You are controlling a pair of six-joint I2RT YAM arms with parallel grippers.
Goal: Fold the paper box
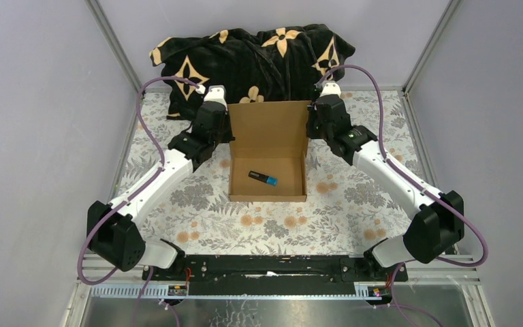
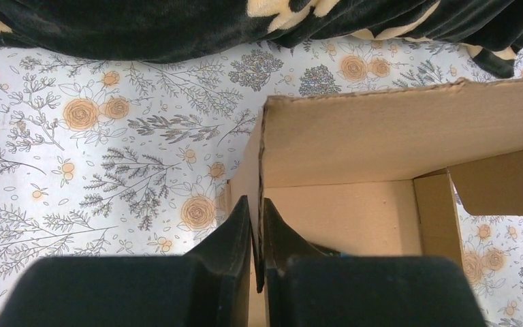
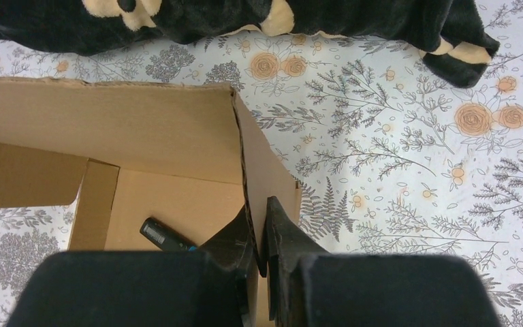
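Plain brown paper box (image 1: 267,128), black-and-blue stick (image 1: 263,178) inside it, black blanket (image 1: 245,63) with cream motifs behind it; grey-and-orange floral tabletop (image 1: 272,223)

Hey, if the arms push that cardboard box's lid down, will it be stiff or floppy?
Probably stiff: the lid of the paper box stands upright and flat, with its thin side edges pinched by the left gripper and right gripper. It is likely light, so it may slide on the floral cloth.
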